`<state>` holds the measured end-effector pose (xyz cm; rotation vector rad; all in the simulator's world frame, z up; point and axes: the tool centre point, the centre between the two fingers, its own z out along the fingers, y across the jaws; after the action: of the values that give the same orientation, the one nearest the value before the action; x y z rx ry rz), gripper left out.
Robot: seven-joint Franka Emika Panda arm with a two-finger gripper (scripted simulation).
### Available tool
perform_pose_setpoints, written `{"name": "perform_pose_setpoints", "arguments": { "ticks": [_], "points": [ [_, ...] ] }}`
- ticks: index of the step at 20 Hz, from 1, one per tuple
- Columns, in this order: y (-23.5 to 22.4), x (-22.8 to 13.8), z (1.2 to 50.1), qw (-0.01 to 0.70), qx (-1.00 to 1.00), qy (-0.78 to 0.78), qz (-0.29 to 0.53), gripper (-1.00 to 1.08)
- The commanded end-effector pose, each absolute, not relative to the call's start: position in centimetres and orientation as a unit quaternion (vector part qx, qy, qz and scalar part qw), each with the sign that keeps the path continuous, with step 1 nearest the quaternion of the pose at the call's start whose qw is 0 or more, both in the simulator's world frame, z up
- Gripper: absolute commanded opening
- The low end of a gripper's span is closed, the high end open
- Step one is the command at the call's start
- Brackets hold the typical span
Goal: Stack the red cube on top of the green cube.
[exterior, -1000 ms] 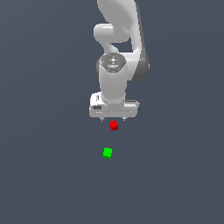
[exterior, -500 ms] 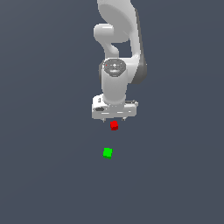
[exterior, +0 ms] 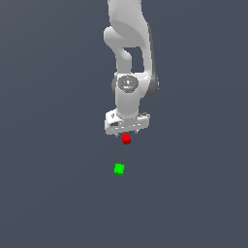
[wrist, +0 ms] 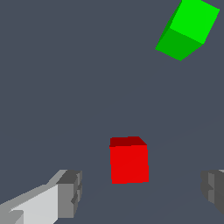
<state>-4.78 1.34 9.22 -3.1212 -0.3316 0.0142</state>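
Observation:
The red cube point(exterior: 126, 139) sits on the dark grey floor just under the white gripper point(exterior: 126, 134). In the wrist view the red cube point(wrist: 128, 162) lies between the two grey fingertips point(wrist: 70, 194), with a gap on each side; the gripper point(wrist: 142, 192) is open and touches nothing. The green cube point(exterior: 119, 169) rests on the floor apart from the red one, nearer the camera in the exterior view. It also shows in the wrist view point(wrist: 188, 28), clear of the fingers.
The white arm point(exterior: 130, 58) rises above the gripper toward the top of the exterior view. The floor point(exterior: 53, 184) is plain dark grey with nothing else on it.
The gripper has come down a little toward the red cube and turned slightly. Both cubes stay where they were.

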Motion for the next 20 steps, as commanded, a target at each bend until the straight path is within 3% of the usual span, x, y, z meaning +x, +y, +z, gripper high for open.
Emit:
{"name": "perform_pose_setpoints", "arguments": {
  "ticks": [1,20],
  "points": [
    [1.4,-5.3,8.3,0.001,-0.993,-0.118,0.002,1.00],
    [1.3,-5.9,4.2,0.000,-0.991,-0.133,0.000,1.00]
  ]
}}
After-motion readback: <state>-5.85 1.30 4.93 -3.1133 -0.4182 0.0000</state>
